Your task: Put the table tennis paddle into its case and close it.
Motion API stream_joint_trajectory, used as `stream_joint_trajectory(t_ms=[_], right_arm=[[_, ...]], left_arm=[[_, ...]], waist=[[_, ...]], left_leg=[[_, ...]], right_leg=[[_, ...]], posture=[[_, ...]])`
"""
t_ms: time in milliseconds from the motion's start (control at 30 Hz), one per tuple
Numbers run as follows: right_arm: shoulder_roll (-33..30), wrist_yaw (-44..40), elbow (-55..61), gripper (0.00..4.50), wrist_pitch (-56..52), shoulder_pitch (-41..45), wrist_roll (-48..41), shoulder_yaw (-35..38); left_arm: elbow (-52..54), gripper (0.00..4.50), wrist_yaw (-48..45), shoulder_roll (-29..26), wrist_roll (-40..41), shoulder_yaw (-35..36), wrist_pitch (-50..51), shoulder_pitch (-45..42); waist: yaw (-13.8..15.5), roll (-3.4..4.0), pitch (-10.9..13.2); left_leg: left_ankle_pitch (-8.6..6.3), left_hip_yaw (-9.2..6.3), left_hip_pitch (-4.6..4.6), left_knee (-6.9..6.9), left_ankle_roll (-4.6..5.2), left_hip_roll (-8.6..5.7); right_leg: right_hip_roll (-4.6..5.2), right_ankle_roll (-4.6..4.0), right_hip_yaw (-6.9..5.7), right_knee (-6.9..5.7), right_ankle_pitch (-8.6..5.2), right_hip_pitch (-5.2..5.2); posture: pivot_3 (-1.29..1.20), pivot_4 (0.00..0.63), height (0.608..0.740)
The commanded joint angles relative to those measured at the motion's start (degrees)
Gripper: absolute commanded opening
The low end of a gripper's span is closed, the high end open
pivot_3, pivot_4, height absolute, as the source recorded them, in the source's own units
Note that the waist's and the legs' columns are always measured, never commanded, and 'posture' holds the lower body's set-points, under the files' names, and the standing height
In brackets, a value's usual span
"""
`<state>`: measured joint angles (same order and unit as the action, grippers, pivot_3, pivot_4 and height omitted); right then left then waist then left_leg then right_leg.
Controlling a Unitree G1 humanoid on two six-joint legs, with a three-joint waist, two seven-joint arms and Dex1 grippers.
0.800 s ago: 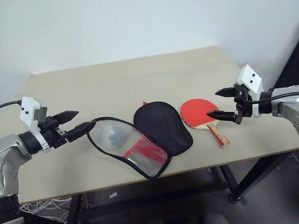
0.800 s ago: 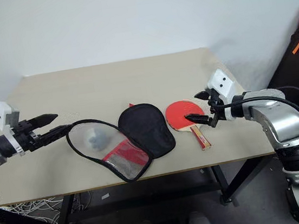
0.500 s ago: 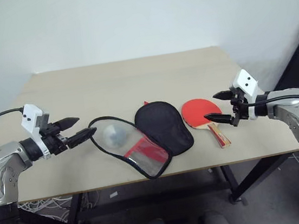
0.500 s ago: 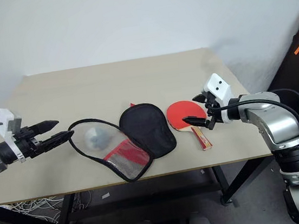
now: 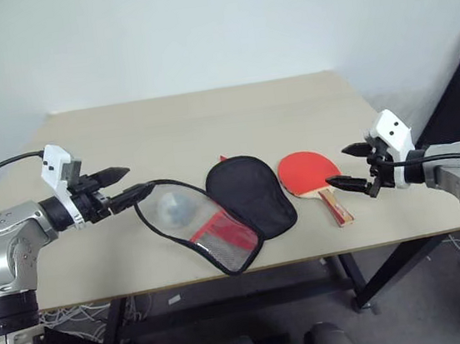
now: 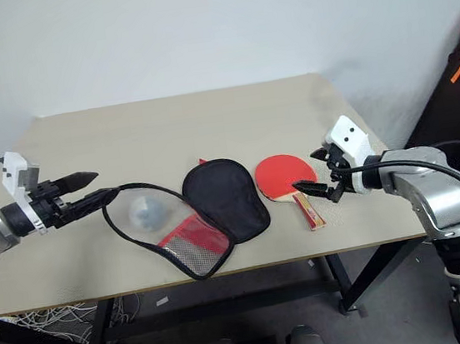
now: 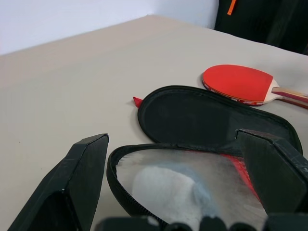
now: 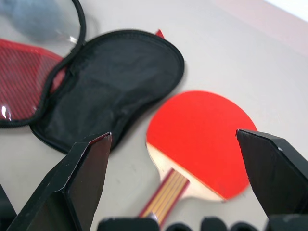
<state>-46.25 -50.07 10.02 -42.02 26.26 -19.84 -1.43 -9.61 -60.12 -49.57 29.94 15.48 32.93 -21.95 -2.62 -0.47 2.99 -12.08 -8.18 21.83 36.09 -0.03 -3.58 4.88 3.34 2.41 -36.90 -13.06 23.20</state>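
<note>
Paddle: flat on counter, red blade toward 11 o'clock, striped handle toward 5 o'clock near the front edge. Case: unzipped, lying open just left of paddle; black half beside it, mesh-and-clear half further left, a pale blurred lump under the clear panel. Left pincer: open, at the case's left rim. Right pincer: open, empty, over the handle.

case unzipped flat | paddle just beside | both pincers spread, holding nothing
</note>
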Motion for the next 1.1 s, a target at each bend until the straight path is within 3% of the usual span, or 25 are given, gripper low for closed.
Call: stream_joint_trajectory(t_ms=[33, 400, 800, 1100], right_arm=[[-1.7, -0.2, -0.2, 4.5, 1.3, -0.1, 0.1, 2.9], [-2.0, 0.4, -5.3, 4.5, -4.0, 2.1, 1.6, -0.5], [13.1, 19.0, -15.1, 4.5, -12.6, 2.6, 6.1, -0.4], [22.0, 26.0, -9.0, 4.5, -17.6, -1.5, 5.3, 0.5]], left_arm=[[3.3, 4.48, 0.5, 0.5, 0.3, 0.1, -0.9, -0.8], [5.5, 4.48, -4.3, -2.7, -0.2, -1.0, -2.0, 0.3], [4.2, 4.48, -5.0, -1.3, -0.7, -3.5, -4.1, -2.4], [1.8, 4.48, -5.6, -0.8, -1.5, -4.5, -5.5, -3.2]], waist=[[0.0, -0.01, 0.0], [0.0, -0.01, 0.0], [-0.1, -0.03, 0.0], [0.0, -0.02, 0.0]], left_leg=[[0.0, 0.0, 0.0, 0.0, 0.0, 0.02], [0.0, 0.04, -0.01, 0.0, 0.0, 0.03], [0.0, 0.04, -0.01, -0.01, 0.01, -0.13], [0.01, 0.01, -0.06, -0.01, 0.01, -0.27]], right_leg=[[0.0, 0.0, 0.0, 0.01, 0.0, -0.01], [-0.02, -0.02, 0.0, 0.01, -0.01, -0.01], [-0.06, -0.03, 0.02, 0.0, 0.02, 0.02], [-0.07, -0.03, 0.04, -0.01, 0.03, -0.03]], posture=[[0.0, 0.0, 0.739], [0.0, 0.0, 0.739], [0.0, 0.0, 0.739], [0.0, 0.0, 0.739]])
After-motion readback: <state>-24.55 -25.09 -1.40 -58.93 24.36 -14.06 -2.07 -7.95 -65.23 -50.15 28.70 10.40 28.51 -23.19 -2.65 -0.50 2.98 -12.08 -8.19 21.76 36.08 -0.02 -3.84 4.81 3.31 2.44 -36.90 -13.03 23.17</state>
